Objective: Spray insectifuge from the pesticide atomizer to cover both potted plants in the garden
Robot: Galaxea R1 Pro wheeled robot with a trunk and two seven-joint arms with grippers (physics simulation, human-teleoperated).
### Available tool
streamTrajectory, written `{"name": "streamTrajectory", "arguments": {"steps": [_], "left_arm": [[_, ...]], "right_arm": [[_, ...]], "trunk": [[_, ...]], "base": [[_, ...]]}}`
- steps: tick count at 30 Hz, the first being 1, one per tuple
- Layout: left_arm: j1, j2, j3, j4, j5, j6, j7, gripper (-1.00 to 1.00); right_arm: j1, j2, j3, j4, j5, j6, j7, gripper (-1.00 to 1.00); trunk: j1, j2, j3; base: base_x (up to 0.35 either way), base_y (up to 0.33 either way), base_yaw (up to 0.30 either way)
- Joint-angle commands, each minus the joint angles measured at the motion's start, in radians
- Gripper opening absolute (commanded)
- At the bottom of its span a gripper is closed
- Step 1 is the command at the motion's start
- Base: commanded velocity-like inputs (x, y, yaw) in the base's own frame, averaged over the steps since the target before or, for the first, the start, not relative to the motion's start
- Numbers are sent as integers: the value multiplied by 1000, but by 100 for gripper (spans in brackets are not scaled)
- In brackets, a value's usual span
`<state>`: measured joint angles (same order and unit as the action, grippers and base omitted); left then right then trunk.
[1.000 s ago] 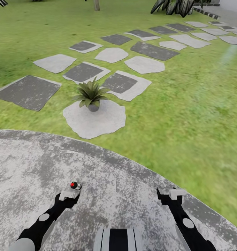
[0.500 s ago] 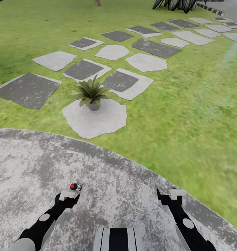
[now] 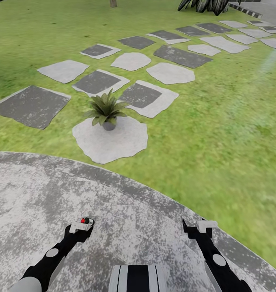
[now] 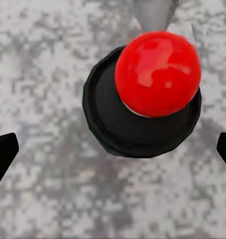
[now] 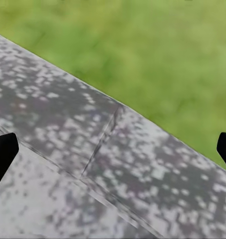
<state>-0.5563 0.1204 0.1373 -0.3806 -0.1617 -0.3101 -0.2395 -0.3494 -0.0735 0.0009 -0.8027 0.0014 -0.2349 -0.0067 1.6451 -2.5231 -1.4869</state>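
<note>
So, from my head view the job looks barely begun: the atomizer (image 3: 87, 221) stands on the mottled grey stone patio (image 3: 32, 194) right at my left pincer (image 3: 82, 225), not yet lifted, and one potted plant (image 3: 106, 110), a low rosette of pointed leaves in a small grey pot, waits unsprayed on a pale stepping stone (image 3: 113, 142) in the lawn (image 3: 219, 142). My right pincer (image 3: 205, 224) holds nothing.

Through my left wrist, the atomizer (image 4: 142, 99) shows a glossy red dome on a round black body, between my spread fingertips (image 4: 3, 154), untouched.

Through my right wrist, spread fingertips (image 5: 3, 152) hang above speckled stone and blurred grass
</note>
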Motion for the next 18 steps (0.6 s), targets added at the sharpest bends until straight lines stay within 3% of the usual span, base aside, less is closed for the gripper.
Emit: {"name": "streamTrajectory", "arguments": {"steps": [1, 18], "left_arm": [[-1, -1, 8, 0, -10, -4, -6, 100], [-1, -1, 8, 0, -10, -4, -6, 100]], "right_arm": [[0, 0, 0, 1, 0, -3, 0, 100], [0, 0, 0, 3, 1, -3, 0, 100]], "trunk": [[0, 0, 0], [0, 0, 8]], "base": [[18, 0, 0], [2, 0, -16]]}}
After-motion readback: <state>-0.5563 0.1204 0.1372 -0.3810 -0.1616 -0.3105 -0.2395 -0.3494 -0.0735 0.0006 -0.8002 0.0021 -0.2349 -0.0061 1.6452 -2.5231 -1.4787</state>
